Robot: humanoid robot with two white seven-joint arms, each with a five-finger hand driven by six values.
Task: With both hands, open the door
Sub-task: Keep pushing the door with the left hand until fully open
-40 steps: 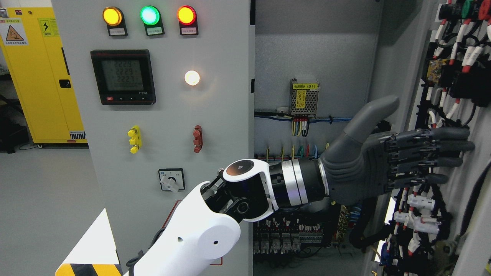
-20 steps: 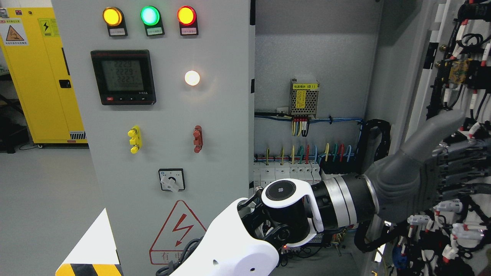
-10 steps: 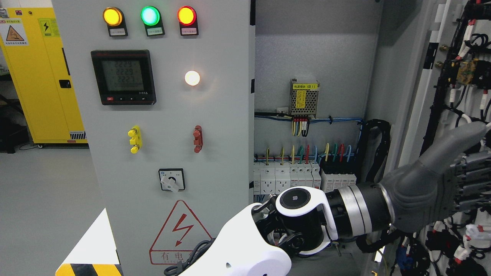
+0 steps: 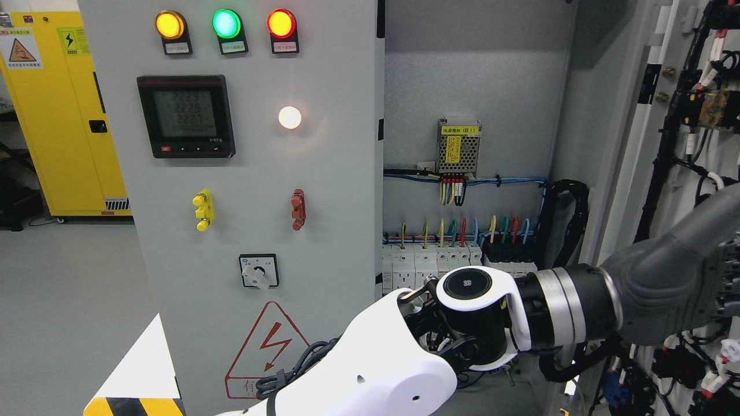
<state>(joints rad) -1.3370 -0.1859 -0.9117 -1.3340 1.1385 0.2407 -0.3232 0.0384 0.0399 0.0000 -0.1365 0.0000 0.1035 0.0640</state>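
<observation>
Left hand (image 4: 676, 289) pressed flat against door (image 4: 688, 173) at right edge of frame; fingers cut off, grasp state not determinable. Door swung wide. Risk: snagging exposed wires (image 4: 694, 358) on door's inner face.

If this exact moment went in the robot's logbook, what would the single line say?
task: open door | left hand: pressed against right door, fingers out of frame | door: swung wide | right hand: not in view | cabinet interior: exposed
</observation>
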